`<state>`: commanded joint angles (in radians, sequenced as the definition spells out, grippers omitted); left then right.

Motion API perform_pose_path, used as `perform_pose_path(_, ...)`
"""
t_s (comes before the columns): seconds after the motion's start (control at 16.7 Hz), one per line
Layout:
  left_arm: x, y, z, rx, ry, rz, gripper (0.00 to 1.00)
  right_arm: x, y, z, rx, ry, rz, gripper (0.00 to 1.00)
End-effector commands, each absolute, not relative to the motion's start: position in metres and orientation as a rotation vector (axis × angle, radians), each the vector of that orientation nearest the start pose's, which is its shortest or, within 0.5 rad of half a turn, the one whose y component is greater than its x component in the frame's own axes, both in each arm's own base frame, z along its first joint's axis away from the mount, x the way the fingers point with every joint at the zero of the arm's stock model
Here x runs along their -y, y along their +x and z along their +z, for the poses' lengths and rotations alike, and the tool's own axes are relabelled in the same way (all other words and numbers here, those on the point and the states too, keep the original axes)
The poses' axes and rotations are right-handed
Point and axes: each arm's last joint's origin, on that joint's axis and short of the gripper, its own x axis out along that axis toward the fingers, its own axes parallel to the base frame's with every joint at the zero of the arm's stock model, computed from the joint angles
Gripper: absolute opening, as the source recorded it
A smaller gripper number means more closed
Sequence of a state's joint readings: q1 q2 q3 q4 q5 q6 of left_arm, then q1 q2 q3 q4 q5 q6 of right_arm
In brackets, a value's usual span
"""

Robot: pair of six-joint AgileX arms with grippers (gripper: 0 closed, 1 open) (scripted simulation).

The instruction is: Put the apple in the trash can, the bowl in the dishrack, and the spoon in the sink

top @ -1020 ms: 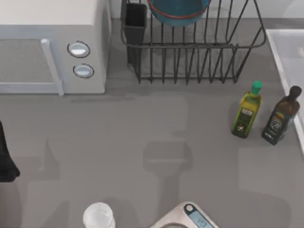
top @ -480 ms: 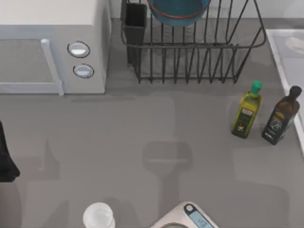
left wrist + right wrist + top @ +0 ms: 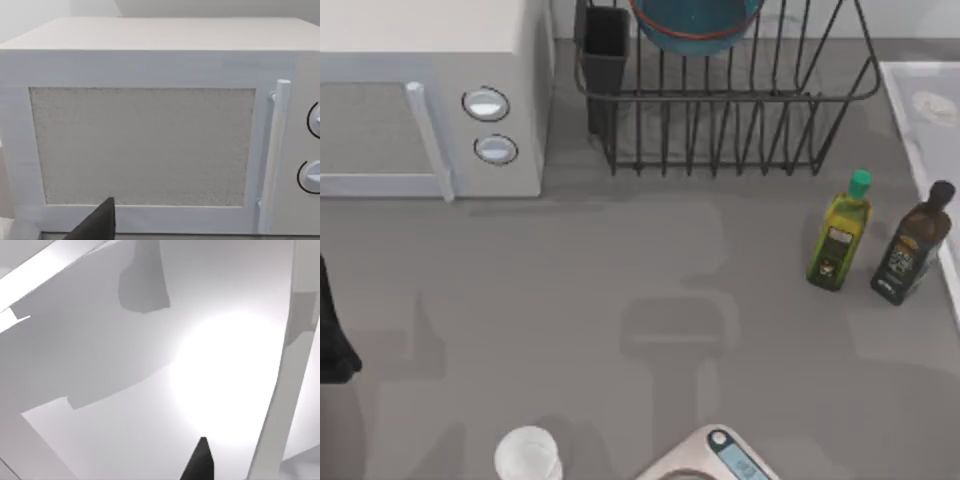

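A: Sitting in the dishrack (image 3: 720, 110) at the top of the table is the bowl (image 3: 695, 25), blue with a reddish rim, leaning among the upright bars beside the dark cutlery cup (image 3: 605, 50).

B: Where is the spoon lying?

A: A pale oval shape is showing inside the sink (image 3: 920, 130) at the table's right edge; whether it is the spoon cannot be told. The right wrist view is looking down onto the sink's (image 3: 150, 365) pale floor, with one dark fingertip of the right gripper (image 3: 200, 460) showing above it.

B: Are its fingers apart or together?

A: That cannot be told. The left arm (image 3: 332, 340) is resting at the table's left edge, its camera facing the microwave (image 3: 150, 140), one dark fingertip (image 3: 97, 225) visible; its state cannot be told either. Two bottles (image 3: 840, 240) are standing just left of the sink.
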<state>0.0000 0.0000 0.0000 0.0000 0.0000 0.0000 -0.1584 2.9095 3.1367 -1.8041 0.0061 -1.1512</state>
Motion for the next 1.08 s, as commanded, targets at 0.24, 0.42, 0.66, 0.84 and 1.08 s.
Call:
perform_pose_path(0.24,0.001,0.106,0.16,0.0,0.0,0.0,1.0,0.072,0.5,0.161,-1.414,-0.781,0.78,0.0)
perform_pose_path(0.42,0.001,0.106,0.16,0.0,0.0,0.0,1.0,0.07,0.499,0.154,-1.417,-0.781,0.785,0.0)
perform_pose_path(0.66,0.001,0.106,0.16,0.0,0.0,0.0,1.0,0.07,0.499,0.154,-1.417,-0.781,0.785,0.08)
perform_pose_path(0.84,0.001,0.106,0.16,0.0,0.0,0.0,1.0,0.07,0.499,0.154,-1.417,-0.781,0.785,0.3)
perform_pose_path(1.08,0.001,0.106,0.16,0.0,0.0,0.0,1.0,0.07,0.499,0.154,-1.417,-0.781,0.785,0.6)
